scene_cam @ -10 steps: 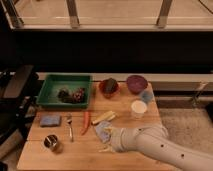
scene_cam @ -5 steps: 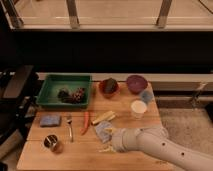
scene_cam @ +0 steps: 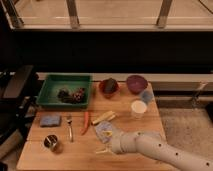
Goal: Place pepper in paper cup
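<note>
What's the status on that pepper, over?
Gripper near table front, right of pepper. Pepper lying beside fork, not held. Paper cup upright at right; pale yellow piece between them.

Tool at table front — blurred; arm cut off lower right.

We read no text, label or number anywhere, none on the gripper over the table.

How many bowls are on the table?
2: a reddish bowl right of the green tray, a dark purple bowl beside it. The gripper sits near the table's front edge.
</note>
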You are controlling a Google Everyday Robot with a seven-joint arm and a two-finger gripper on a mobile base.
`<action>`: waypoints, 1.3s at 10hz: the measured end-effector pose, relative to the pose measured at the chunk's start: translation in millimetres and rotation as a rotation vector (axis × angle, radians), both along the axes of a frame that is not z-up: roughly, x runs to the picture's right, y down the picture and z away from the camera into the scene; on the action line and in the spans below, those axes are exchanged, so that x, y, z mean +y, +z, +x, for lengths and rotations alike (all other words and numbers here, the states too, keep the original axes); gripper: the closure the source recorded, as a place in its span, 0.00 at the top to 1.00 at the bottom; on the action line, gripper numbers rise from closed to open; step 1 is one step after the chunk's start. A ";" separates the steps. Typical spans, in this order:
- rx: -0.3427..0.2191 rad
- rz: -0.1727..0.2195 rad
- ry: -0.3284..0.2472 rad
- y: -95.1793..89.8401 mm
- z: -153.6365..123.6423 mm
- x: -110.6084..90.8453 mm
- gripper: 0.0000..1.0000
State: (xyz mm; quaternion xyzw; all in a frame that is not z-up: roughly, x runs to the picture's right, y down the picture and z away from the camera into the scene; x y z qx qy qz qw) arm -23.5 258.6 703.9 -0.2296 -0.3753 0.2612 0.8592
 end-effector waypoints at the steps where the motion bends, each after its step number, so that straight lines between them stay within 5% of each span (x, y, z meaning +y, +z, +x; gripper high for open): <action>1: -0.009 0.016 -0.011 -6.3 -7.6 -6.9 0.65; 5: -0.016 0.061 -0.082 -10.5 -35.1 -24.6 0.65; 13: 0.016 0.005 -0.055 45.7 -47.9 -36.9 0.65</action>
